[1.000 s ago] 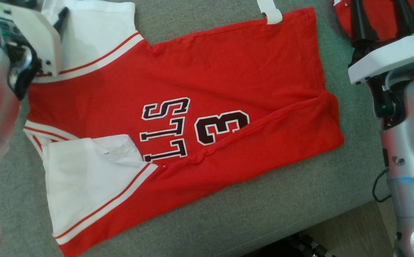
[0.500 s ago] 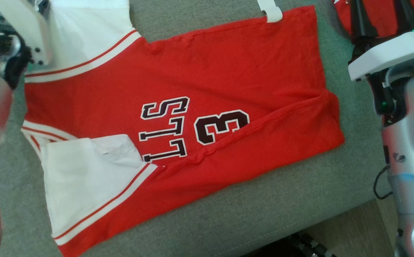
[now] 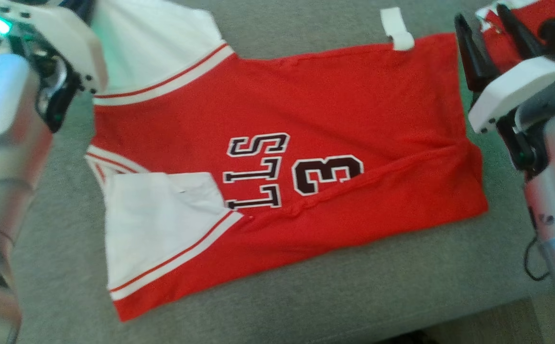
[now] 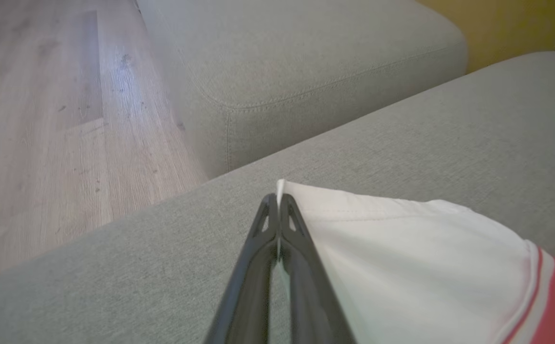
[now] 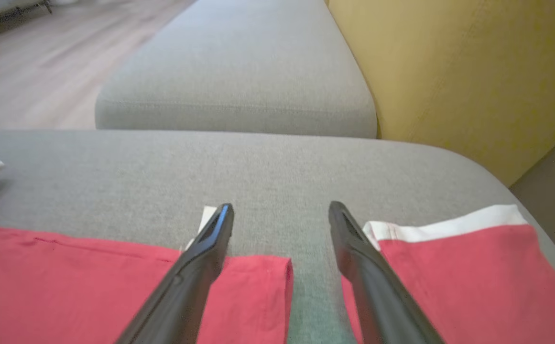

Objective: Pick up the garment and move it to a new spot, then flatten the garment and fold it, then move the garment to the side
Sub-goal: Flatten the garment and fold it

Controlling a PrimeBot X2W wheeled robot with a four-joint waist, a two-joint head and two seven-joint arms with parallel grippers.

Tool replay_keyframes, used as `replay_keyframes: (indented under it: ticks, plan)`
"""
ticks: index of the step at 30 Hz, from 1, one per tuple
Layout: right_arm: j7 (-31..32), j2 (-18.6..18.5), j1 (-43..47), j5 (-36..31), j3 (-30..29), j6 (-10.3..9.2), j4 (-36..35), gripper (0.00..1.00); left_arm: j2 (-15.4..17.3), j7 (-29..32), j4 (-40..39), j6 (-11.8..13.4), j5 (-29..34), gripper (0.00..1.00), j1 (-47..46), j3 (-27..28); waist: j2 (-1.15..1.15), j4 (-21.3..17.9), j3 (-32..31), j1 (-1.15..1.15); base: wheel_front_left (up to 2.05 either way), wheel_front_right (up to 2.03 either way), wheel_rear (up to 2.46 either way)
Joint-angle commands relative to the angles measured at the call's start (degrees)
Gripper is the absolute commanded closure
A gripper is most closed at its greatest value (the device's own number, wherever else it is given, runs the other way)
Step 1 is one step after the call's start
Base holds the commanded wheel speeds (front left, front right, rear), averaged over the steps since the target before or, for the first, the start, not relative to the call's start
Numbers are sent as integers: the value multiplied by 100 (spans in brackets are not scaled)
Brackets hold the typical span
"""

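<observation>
The garment (image 3: 306,105) is a red jersey with white sleeves and dark lettering, spread flat on the grey cushion (image 3: 353,286). In the left wrist view my left gripper (image 4: 278,200) is shut on the corner of the far white sleeve (image 4: 401,248). In the head view that gripper's white body (image 3: 67,43) stands at the upper left beside the sleeve. My right gripper (image 3: 479,16) hangs open at the upper right, off the jersey's hem corner. Its fingers (image 5: 210,248) straddle the strip of cushion between the jersey's hem (image 5: 67,277) and another red cloth (image 5: 473,267).
A second red cloth with a white band (image 3: 521,24) lies at the top right. A white tag (image 3: 397,33) sticks out from the jersey's far edge. Beyond are another grey cushion (image 5: 239,81), a yellow backrest (image 5: 449,71) and wood floor (image 4: 43,119).
My left gripper has gone from open to shut on the sleeve's corner. The head camera has moved, shifting the whole picture to the right; the jersey lies as before.
</observation>
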Motion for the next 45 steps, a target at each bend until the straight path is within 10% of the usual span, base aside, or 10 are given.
replay_keyframes:
  ticks: [1, 14, 30, 31, 32, 45]
  plan:
    - [91, -157, -4, 51, 115, -5, -48, 0, 168, -157, -214, 11, -37, 100, -113, 76, 0, 296, -233, 0, 0, 0, 0]
    - [528, -896, -267, 51, 485, -5, 1550, 0, 56, -692, -1145, 38, 122, 100, 242, -385, 0, 1203, -458, 0, 0, 0, 0]
    - [751, -891, -889, 316, 1156, -5, 2724, 0, -21, -536, -1822, 122, 180, 100, 222, -581, 0, 1378, -210, 0, 0, 0, 0]
    - [774, -878, -929, 374, 1200, -5, 2764, 8, -9, -526, -1827, 126, 181, 100, 209, -583, 0, 1369, -196, 0, 0, 0, 0]
    - [791, -867, -969, 424, 1256, -5, 2792, 100, 2, -515, -1827, 133, 185, 100, 195, -586, 0, 1363, -185, 0, 0, 0, 0]
    - [-114, -783, -1845, 1063, 1355, -5, 2730, 100, 182, -888, -1356, 425, 123, 100, -94, -275, 0, 1071, -179, 0, 0, 0, 0]
